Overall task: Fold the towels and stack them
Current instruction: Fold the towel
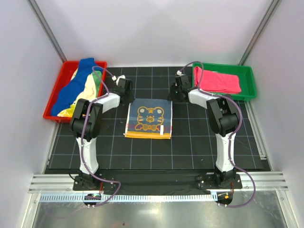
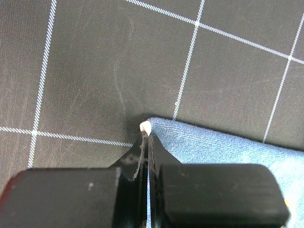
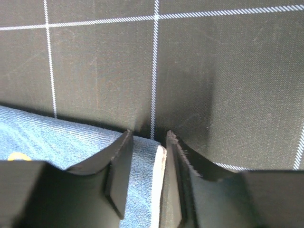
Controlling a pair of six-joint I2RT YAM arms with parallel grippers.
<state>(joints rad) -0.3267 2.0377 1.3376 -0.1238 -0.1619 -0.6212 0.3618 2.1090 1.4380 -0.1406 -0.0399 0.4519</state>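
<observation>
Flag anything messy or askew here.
Only the red tray: its towels are a jumbled heap, and the dark blue towel spills over the far rim. The tiger towel and the pink-red towel in the green tray lie flat.

Your table (image 1: 156,216) carries a black mat (image 1: 190,152) with a white grid. On the mat lie a blue tiger towel (image 1: 148,118) at centre, a red tray (image 1: 56,95) far left and a green tray (image 1: 249,81) far right.
</observation>
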